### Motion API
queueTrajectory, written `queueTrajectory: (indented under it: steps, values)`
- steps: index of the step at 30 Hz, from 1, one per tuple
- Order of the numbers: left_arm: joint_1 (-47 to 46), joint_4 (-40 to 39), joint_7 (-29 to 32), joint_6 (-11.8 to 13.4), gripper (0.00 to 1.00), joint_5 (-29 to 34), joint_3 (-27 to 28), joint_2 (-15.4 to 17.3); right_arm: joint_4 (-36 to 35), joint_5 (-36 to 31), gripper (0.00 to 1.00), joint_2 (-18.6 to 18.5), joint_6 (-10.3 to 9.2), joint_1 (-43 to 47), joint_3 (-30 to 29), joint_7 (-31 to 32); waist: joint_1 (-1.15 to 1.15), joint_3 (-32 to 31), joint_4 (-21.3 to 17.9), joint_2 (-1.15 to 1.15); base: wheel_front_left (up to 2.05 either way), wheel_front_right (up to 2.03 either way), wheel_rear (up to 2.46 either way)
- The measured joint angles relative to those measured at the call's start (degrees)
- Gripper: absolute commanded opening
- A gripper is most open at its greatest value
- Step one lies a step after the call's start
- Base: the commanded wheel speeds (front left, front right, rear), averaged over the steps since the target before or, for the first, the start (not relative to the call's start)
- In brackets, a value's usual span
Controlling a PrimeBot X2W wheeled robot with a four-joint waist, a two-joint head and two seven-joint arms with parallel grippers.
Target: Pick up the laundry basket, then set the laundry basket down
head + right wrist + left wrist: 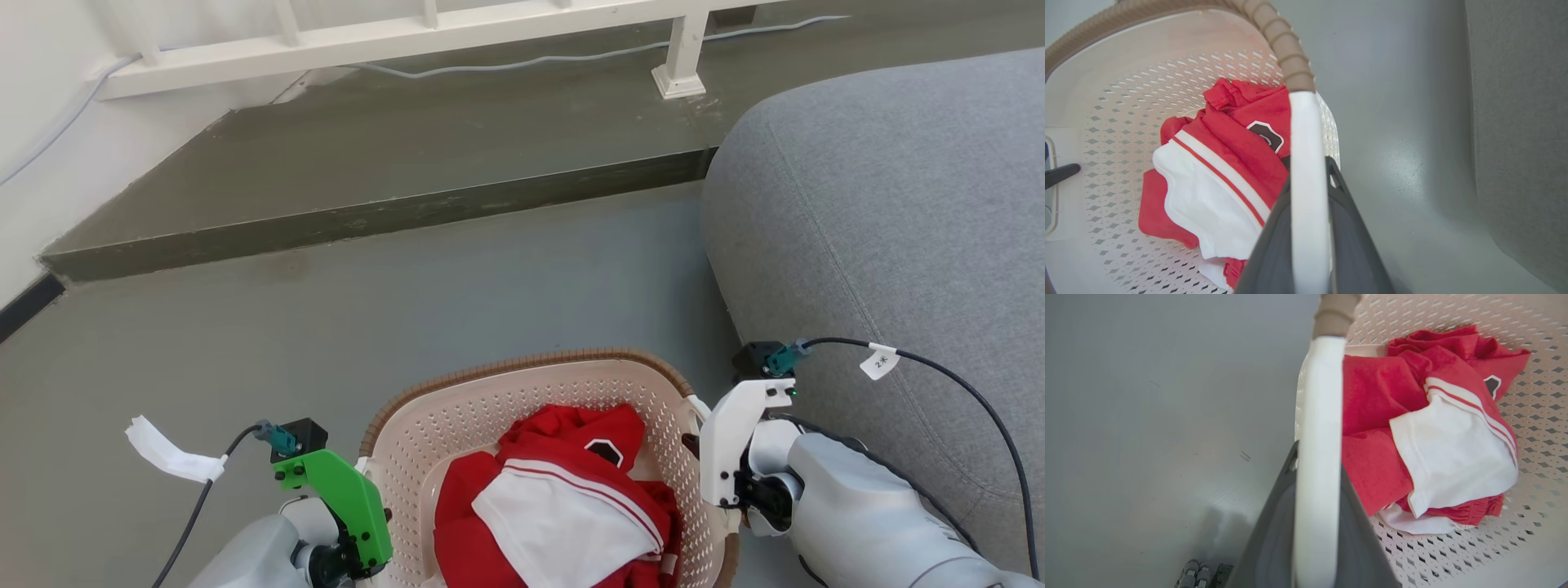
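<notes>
The laundry basket (pixel 531 384) is at the near centre of the head view, between the two arms, above the grey floor (pixel 408 310). Cannot tell whether its base touches the floor. Cream perforated walls, brown woven-look rim. A crumpled red garment (pixel 571 490) with white panels, white stripes and a dark badge lies inside on the bottom.

The left gripper (pixel 1318 457) is at the basket's left side. Its two dark fingers (pixel 1274 531) are narrow, clamped one on each face of the white left handle (pixel 1318 396), which runs up between them to the brown rim. One finger sits on the outer side, the other on the inner, garment side.

The right gripper (pixel 1308 169) is at the basket's right side. Same grip: fingers (pixel 1355 245) narrow, pressed on both faces of the white right handle (pixel 1304 134). In the right wrist view a dark fingertip of the other arm shows at the opposite wall.

A grey fabric sofa (pixel 898 204) is just right of the basket, close to the right arm. A raised step (pixel 367 216) crosses the far floor, with a white railing (pixel 392 37) and a pale cable (pixel 531 61) beyond it.
</notes>
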Motion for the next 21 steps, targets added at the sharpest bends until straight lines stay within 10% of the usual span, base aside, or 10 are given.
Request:
queueTrajectory:
  steps: [21]
  values:
    - [-2.45, -0.4, -2.32, 0.0, 0.0, -0.49, -0.11, -0.02, -0.13, 1.48, 0.0, -0.11, 0.0, -2.23, -0.05, -1.53, 0.0, 3.91, -0.32, 0.0, 0.0, 0.0, 0.0]
